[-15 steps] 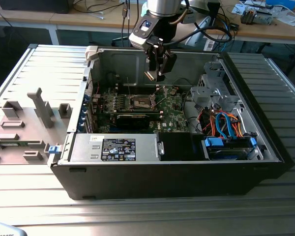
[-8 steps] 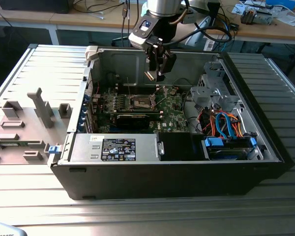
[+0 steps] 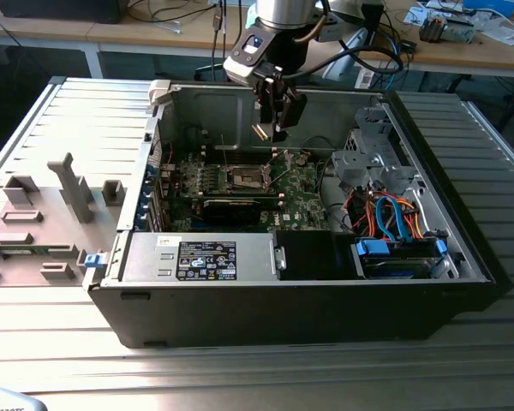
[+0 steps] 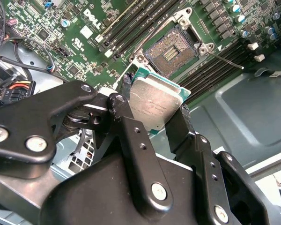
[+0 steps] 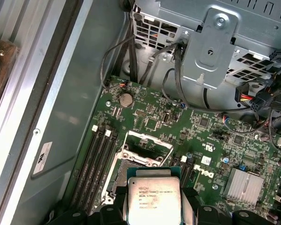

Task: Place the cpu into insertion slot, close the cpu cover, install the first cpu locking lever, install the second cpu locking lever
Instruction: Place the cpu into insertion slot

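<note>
My gripper hangs inside the open computer case, above the green motherboard. It is shut on the cpu, a flat silvery-tan square chip clamped at two opposite edges by the black fingers. The first wrist view shows the same cpu between the finger ends. The insertion slot lies uncovered below and a little ahead of the chip, with its dark centre and shiny rim showing. The slot has the silvery cpu cover frame at its rim. A thin lever rod sticks out beside it.
Long black memory slots flank the socket. A metal drive cage with cable bundles stands at the exterior view's right. The power supply runs along the case front. A grey fixture plate lies outside at the left.
</note>
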Available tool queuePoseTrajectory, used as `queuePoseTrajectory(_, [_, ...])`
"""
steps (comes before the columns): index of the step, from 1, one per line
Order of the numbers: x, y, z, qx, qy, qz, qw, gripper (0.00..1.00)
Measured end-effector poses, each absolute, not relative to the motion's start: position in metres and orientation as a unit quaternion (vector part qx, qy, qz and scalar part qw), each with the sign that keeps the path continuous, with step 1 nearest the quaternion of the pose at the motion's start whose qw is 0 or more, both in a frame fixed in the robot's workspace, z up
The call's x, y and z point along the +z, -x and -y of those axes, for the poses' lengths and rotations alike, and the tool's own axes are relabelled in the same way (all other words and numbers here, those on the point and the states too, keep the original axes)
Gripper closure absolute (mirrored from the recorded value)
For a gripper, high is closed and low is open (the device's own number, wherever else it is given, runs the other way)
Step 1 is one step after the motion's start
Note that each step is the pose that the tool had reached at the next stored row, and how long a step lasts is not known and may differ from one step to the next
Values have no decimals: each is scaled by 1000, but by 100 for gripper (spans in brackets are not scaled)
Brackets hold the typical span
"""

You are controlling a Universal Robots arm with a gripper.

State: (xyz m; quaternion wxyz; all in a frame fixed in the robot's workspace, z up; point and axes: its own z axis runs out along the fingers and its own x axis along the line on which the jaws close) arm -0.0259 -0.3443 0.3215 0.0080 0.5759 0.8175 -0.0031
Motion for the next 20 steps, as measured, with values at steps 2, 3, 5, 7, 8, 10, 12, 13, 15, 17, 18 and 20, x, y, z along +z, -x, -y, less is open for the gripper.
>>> queuePoseTrajectory(2, [322, 26, 344, -3, -577, -816, 8, 46])
queuePoseTrajectory(3, [322, 26, 344, -3, -578, -816, 8, 46])
queuePoseTrajectory(5, [322, 26, 344, -3, -580, -815, 8, 46])
queuePoseTrajectory(7, [322, 26, 344, -3, -581, -814, 8, 46])
queuePoseTrajectory(8, [322, 26, 344, -3, -582, -813, 8, 46])
queuePoseTrajectory(10, [322, 26, 344, -3, -583, -812, 8, 46])
queuePoseTrajectory(12, [322, 26, 344, -3, -584, -812, 8, 46])
queuePoseTrajectory(13, [322, 26, 344, -3, -585, -811, 8, 46])
queuePoseTrajectory(15, [322, 26, 344, -3, -586, -810, 8, 46])
queuePoseTrajectory(17, [322, 26, 344, -4, -587, -809, 8, 46])
queuePoseTrajectory(18, [322, 26, 344, -4, -588, -809, 8, 46])
queuePoseTrajectory(20, [322, 26, 344, -4, -590, -808, 8, 46])
